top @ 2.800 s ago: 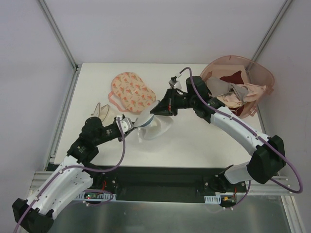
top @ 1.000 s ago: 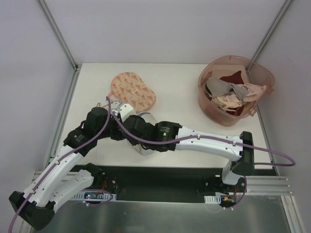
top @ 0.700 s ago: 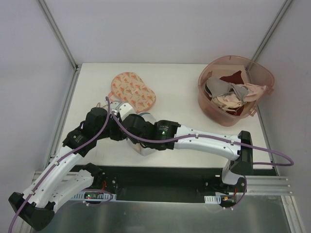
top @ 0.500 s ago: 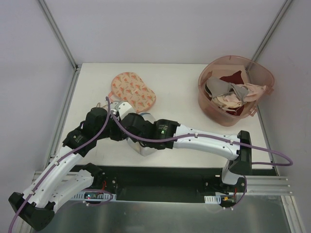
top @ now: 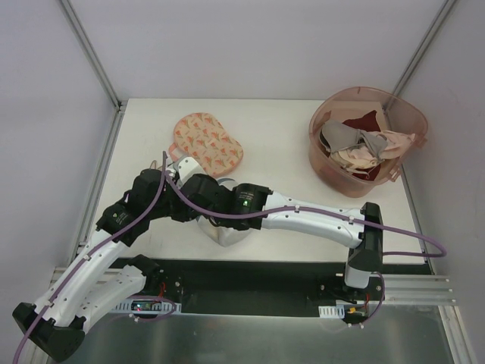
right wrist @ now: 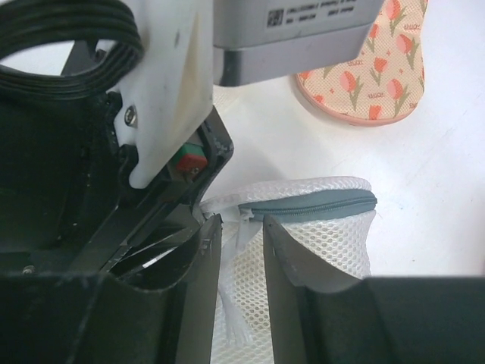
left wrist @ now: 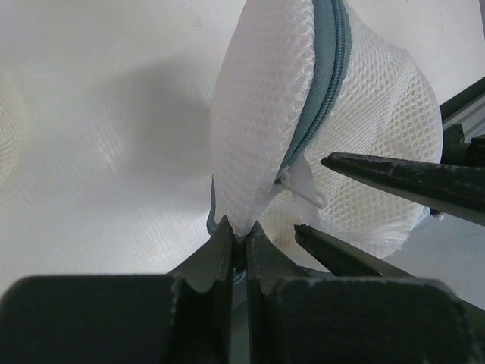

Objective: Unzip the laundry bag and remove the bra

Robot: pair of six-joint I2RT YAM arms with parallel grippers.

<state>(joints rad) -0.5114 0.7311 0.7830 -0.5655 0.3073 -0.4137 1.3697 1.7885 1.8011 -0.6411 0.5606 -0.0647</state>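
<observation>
- White walls and metal corner posts are seen around a pale surface (top: 288,189)
- The laundry bag (left wrist: 265,129) is held up on edge near the front of the surface, left of centre, between both arms
- Its grey-blue zipper (left wrist: 322,91) is seen closed along the visible stretch
- The left end effector (left wrist: 236,231) is clenched on the bag's mesh edge
- The right end effector (right wrist: 241,227) is parted, with the white pull tab (left wrist: 301,186) between its fingers; contact cannot be told
- A printed pink pouch (top: 206,144) is laid just beyond; a pink tub (top: 322,168) of garments is set well apart, far right
</observation>
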